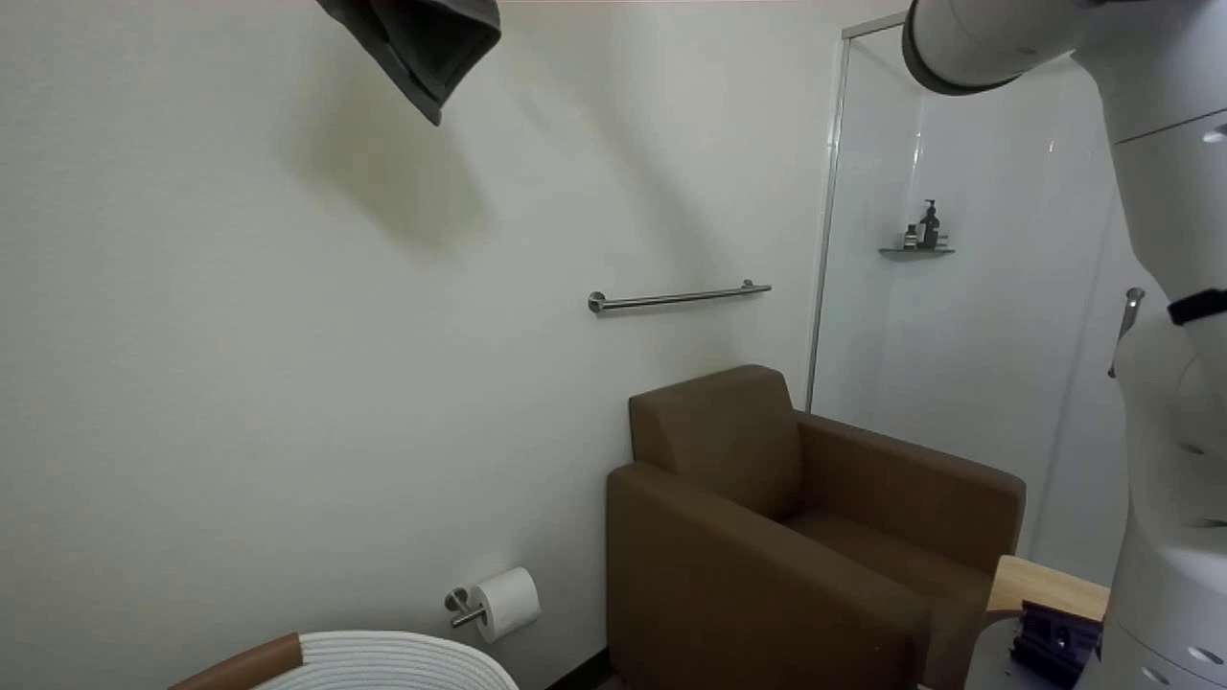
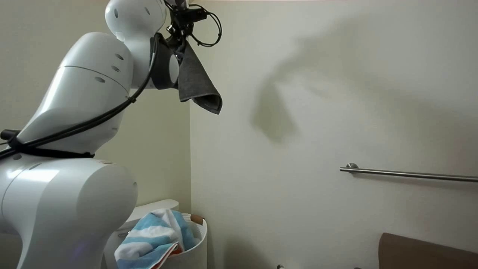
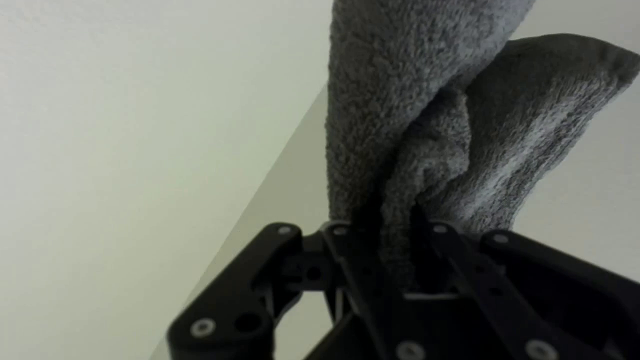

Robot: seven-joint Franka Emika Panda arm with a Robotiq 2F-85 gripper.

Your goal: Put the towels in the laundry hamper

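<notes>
Fingers [image 3: 364, 272] clamped on dark grey towel [image 3: 380, 100]; label [image 1: 922, 233] on pump bottle [image 1: 931, 230] too small to read

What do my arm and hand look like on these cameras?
The arm is glossy white, with bulging rounded segments and small grey oval caps. Black cables run along it and loop at its end; a black strap wraps it. The hand is black, with jointed linkages and pale round screw heads.
</notes>
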